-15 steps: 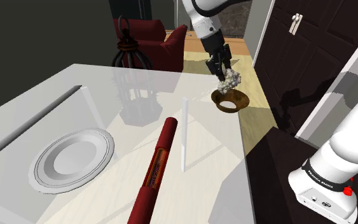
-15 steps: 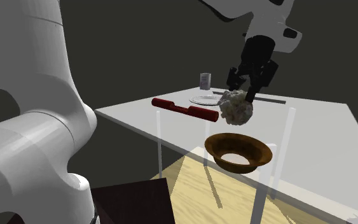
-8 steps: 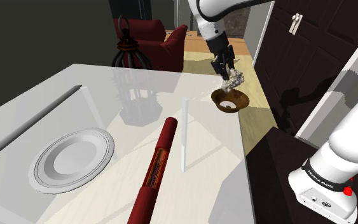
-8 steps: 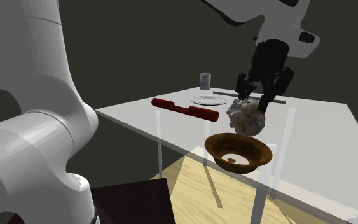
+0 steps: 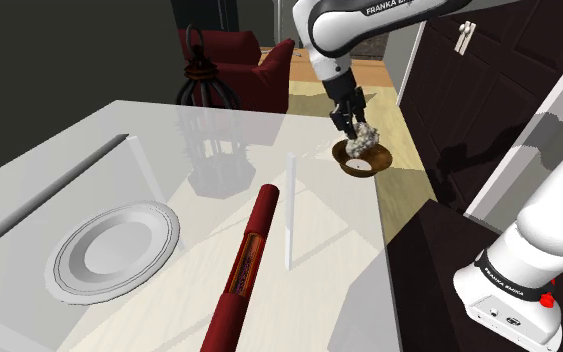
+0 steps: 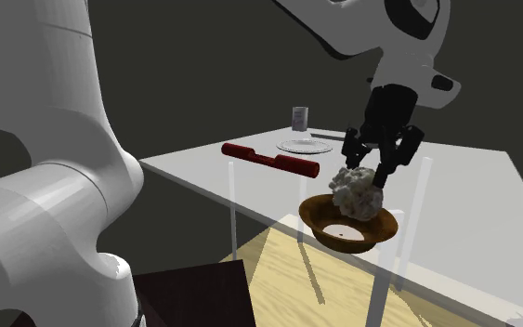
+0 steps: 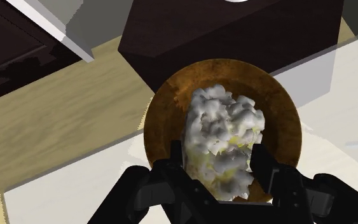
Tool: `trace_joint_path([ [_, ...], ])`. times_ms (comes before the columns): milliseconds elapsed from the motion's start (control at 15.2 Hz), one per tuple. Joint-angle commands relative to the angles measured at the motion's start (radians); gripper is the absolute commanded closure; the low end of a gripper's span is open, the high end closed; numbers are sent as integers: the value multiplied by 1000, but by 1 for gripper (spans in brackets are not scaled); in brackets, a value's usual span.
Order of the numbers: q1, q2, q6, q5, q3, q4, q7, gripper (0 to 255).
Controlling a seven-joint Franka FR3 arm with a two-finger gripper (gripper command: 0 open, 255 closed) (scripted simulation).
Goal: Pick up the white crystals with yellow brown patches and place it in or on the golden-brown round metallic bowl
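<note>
Black fingers (image 7: 176, 156) of the gripper (image 7: 218, 151) stand part-way apart, clamped from both sides on the lumpy white crystals (image 7: 225, 124) with yellowish patches. The crystals hang between the fingertips, at the mouth of the golden-brown round bowl (image 6: 317, 217). The bowl sits near the edge of a see-through table (image 5: 339, 260) bearing a grey plate (image 5: 114, 245) and a dark red cylinder (image 5: 244, 265); a red armchair (image 5: 244, 60) stands beyond.

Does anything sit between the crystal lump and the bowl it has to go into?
Nothing visible does. The gripper clasps the crystal lump right over the open mouth of the brown bowl, with no other thing between them.
</note>
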Motion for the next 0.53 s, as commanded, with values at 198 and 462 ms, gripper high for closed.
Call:
trace_joint_path([
  [198, -1, 13, 58, -4, -1, -47, 11, 255],
  [462, -1, 13, 58, -5, -1, -47, 11, 255],
])
